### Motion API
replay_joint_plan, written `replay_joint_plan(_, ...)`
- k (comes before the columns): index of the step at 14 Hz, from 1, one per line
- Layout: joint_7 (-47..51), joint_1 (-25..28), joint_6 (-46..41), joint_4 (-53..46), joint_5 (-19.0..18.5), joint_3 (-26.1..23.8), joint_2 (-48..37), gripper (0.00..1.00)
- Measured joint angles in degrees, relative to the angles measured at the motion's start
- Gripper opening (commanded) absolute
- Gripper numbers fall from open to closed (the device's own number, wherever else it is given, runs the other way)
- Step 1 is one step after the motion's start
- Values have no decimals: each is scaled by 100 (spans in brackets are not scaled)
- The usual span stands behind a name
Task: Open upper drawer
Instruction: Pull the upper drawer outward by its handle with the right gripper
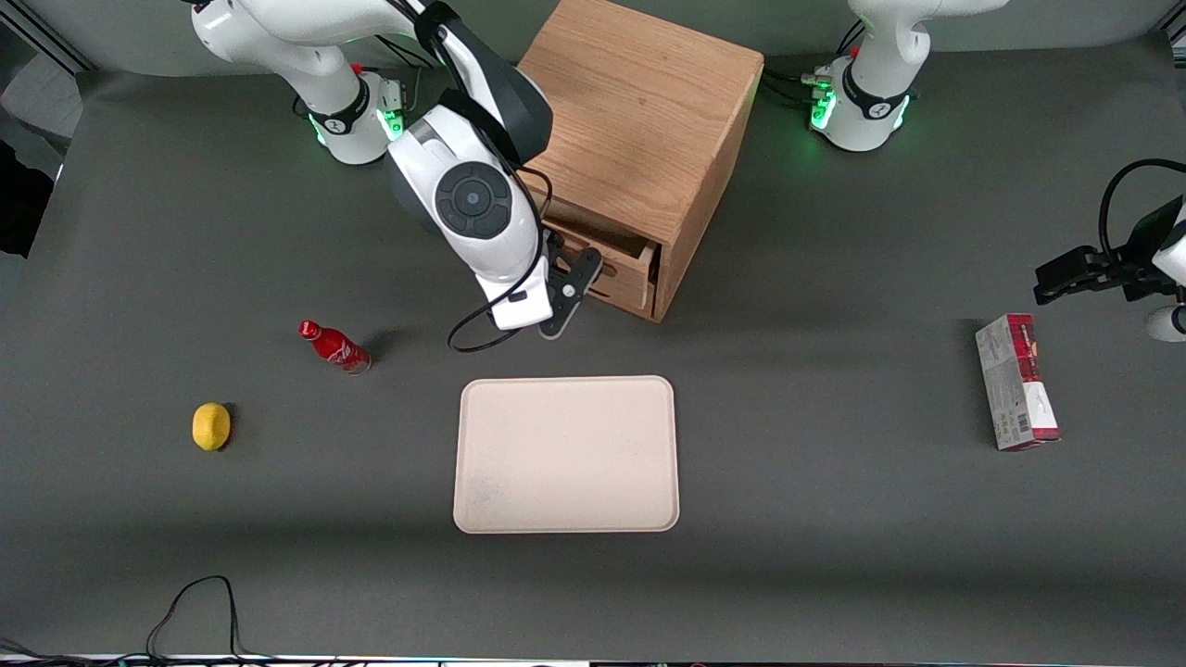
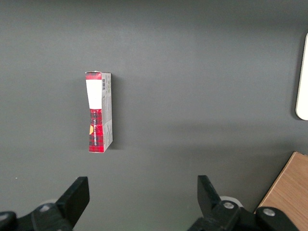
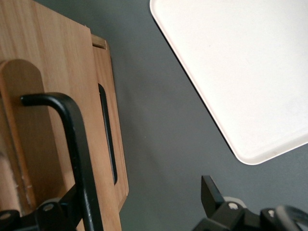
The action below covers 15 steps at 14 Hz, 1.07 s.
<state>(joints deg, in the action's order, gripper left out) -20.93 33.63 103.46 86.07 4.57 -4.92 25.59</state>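
Observation:
The light oak cabinet [image 1: 639,139] stands at the back middle of the table. Its upper drawer [image 1: 619,269] is pulled out a little, with a dark gap under the cabinet top. In the right wrist view the upper drawer front [image 3: 45,120] carries its thin black wire handle [image 3: 79,149]. The lower drawer [image 3: 109,139] with its own handle sits recessed beside it. My right gripper [image 1: 567,295] is at the upper drawer front, open. The handle stands between the fingers, close to one finger [image 3: 57,211]. The other finger [image 3: 211,192] is over bare table.
A cream tray [image 1: 565,454] lies nearer the front camera than the cabinet, also in the right wrist view [image 3: 231,62]. A red bottle [image 1: 334,346] and a lemon [image 1: 211,426] lie toward the working arm's end. A red and grey box [image 1: 1016,382] lies toward the parked arm's end.

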Motion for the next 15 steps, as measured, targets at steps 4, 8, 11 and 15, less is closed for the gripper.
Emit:
replay_joint_plan(4,-97,-116,10,-11,6,2,5,100)
replay_joint_plan(8,-105,-194,21,-33,22,4,31,100)
replay_joint_plan(11,-106,-285,27,-98,25,6,92,100)
replay_joint_plan(15,-109,-409,28,-246,30,8,237,100)
